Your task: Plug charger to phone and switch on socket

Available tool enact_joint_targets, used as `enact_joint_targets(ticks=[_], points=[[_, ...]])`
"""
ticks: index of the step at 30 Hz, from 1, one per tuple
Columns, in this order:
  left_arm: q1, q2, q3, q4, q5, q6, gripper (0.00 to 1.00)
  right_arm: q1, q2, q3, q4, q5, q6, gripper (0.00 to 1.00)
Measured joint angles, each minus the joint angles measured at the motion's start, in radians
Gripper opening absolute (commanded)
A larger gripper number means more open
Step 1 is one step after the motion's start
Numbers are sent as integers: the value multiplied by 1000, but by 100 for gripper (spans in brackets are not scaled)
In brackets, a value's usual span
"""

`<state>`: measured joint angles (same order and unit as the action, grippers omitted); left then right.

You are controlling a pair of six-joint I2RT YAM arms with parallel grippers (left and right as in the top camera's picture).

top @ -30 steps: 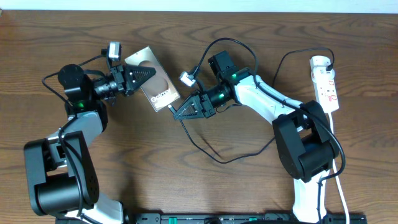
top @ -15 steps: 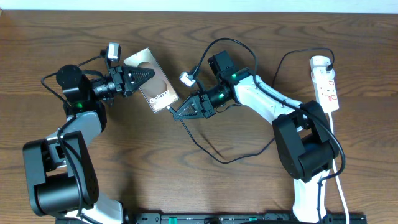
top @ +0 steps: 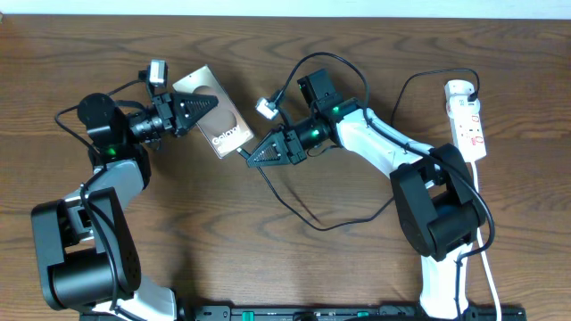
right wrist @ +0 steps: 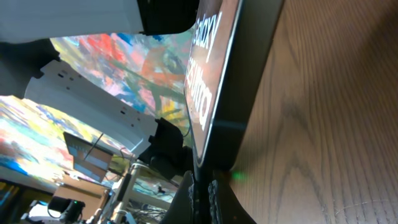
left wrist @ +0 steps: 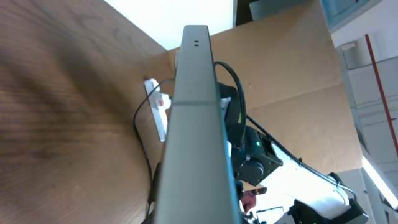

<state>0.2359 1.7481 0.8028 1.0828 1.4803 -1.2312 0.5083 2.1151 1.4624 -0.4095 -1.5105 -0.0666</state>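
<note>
The phone [top: 217, 116] is a tan slab printed "Galaxy", tilted up off the table, and my left gripper [top: 212, 103] is shut on its left edge. In the left wrist view the phone [left wrist: 196, 130] fills the middle as a grey edge. My right gripper [top: 251, 160] is shut on the charger plug [right wrist: 203, 184], which sits against the phone's lower end [right wrist: 227, 74]. How deep the plug sits cannot be made out. The charger's thin black cable [top: 299, 214] loops across the table. The socket [top: 467, 120], a white strip with red marks, lies at the far right, away from both grippers.
The socket's white cord [top: 486, 259] runs down the right side past the right arm's base [top: 437, 223]. The left arm's base [top: 85, 250] stands at the lower left. A wall edge runs along the top of the table.
My left gripper has kept the phone almost in place. My right gripper has hardly moved with the plug, staying at the phone's lower end.
</note>
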Motion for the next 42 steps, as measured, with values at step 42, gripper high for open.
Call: enact_joint_targets(ticks=[42], points=[[-42,0,11,2,-168,-2,7,24,5,-13,392,31,459,1]])
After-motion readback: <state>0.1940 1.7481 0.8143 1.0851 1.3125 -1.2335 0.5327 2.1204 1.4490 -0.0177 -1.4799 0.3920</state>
